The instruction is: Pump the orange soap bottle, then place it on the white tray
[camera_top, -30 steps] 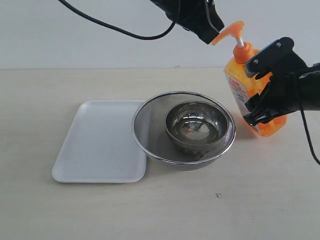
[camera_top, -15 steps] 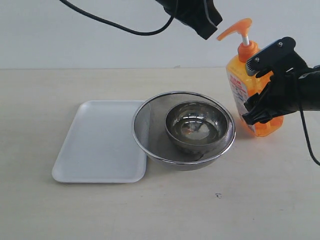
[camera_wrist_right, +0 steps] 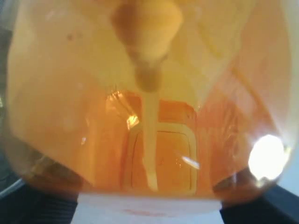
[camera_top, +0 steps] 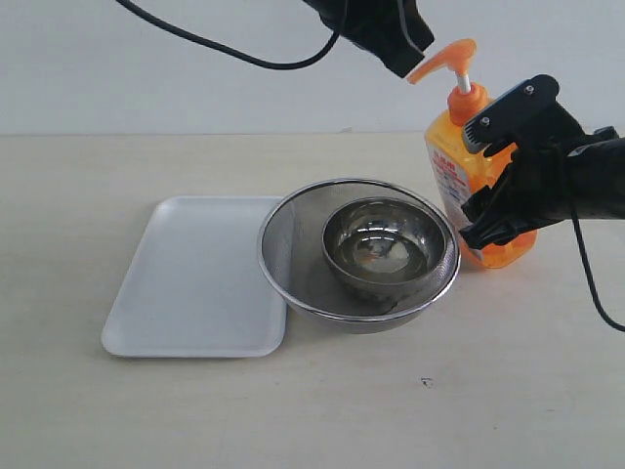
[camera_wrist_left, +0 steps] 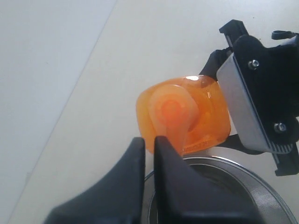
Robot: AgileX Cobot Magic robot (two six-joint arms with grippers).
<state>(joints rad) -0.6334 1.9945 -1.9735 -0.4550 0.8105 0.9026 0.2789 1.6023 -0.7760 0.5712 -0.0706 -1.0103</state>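
The orange soap bottle [camera_top: 447, 183] stands tilted at the right, just beside the strainer, its pump head [camera_top: 444, 59] up on the white stem. My right gripper [camera_top: 477, 182] is shut on the bottle's body; in the right wrist view the bottle [camera_wrist_right: 149, 116] fills the picture between the jaws [camera_wrist_right: 147, 205]. My left gripper [camera_top: 402, 61] hangs shut above, its tip at the nozzle end of the pump; the left wrist view shows it [camera_wrist_left: 149, 140] with nothing between the fingers, over the bottle [camera_wrist_left: 187, 116]. The white tray [camera_top: 186, 283] lies at the left.
A round steel mesh strainer [camera_top: 283, 244] holding a metal bowl [camera_top: 386, 244] sits between the tray and the bottle, its rim overlapping the tray's right edge. A black cable runs from the left arm across the top.
The pump head rose on its stem as my left gripper lifted off it. My right gripper then shifted the bottle left, closer to the strainer.
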